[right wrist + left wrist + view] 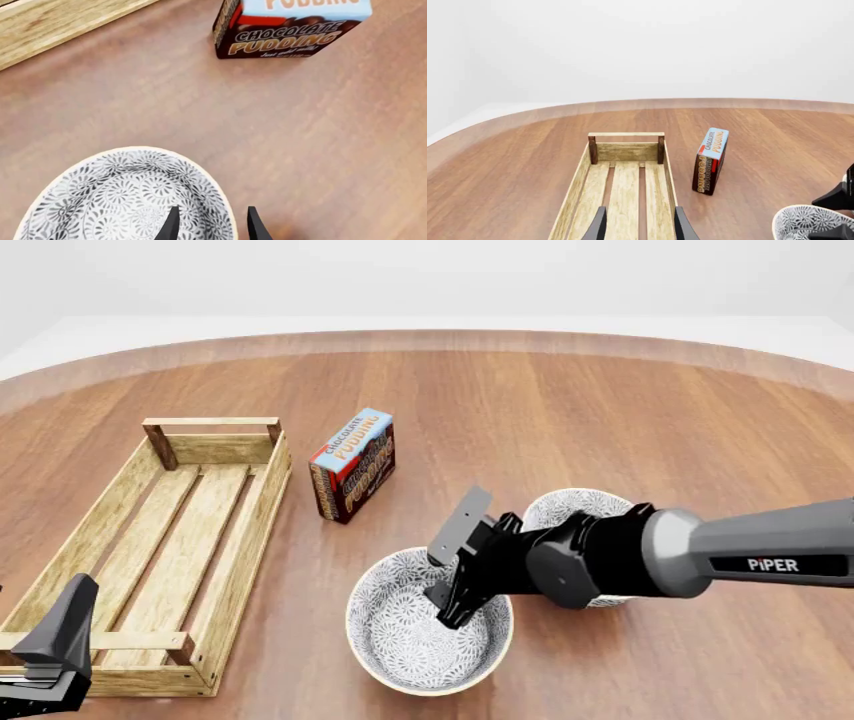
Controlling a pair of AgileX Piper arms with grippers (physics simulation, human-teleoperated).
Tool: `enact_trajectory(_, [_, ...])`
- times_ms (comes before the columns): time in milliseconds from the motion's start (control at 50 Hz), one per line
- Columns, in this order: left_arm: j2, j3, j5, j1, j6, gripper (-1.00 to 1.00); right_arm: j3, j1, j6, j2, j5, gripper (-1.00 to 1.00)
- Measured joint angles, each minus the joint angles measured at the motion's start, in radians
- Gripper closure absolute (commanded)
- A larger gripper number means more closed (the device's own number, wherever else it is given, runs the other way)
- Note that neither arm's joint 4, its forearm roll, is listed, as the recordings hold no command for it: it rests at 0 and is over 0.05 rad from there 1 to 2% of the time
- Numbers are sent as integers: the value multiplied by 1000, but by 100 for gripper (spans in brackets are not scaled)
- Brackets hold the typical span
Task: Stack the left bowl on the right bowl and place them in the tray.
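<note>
The left bowl [414, 640], white with a grey floral pattern, sits on the table near the front. My right gripper [451, 570] is open and straddles its far rim. In the right wrist view one finger is inside the left bowl [127, 200] and one outside, around my right gripper [212, 226]. The right bowl [567, 508] stands just behind, mostly hidden by the right arm. At the left lies the long slatted tray [254, 530], with nothing in it. My left gripper [60, 640] hangs open over the tray's near end, seen in the left wrist view as my left gripper [637, 227] above the tray [627, 150].
A chocolate pudding box [354, 465] stands upright between the tray and the bowls, close to the tray's far right corner. The pudding box [293, 25] is just beyond the left bowl. The round wooden table [561, 400] stretches behind.
</note>
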Motion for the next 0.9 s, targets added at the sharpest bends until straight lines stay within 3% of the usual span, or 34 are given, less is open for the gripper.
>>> enact_trajectory(80, [0, 0, 0, 0, 0, -100, 1, 1, 2, 3, -1, -100])
enact_trajectory(100, [0, 0, 0, 0, 0, -100, 1, 1, 2, 3, -1, 100])
enact_trajectory(500, [0, 0, 0, 0, 0, -100, 14, -24, -56, -29, 7, 100])
enact_trajectory(900, [0, 0, 0, 0, 0, -100, -19, -71, -126, -263, 91, 100])
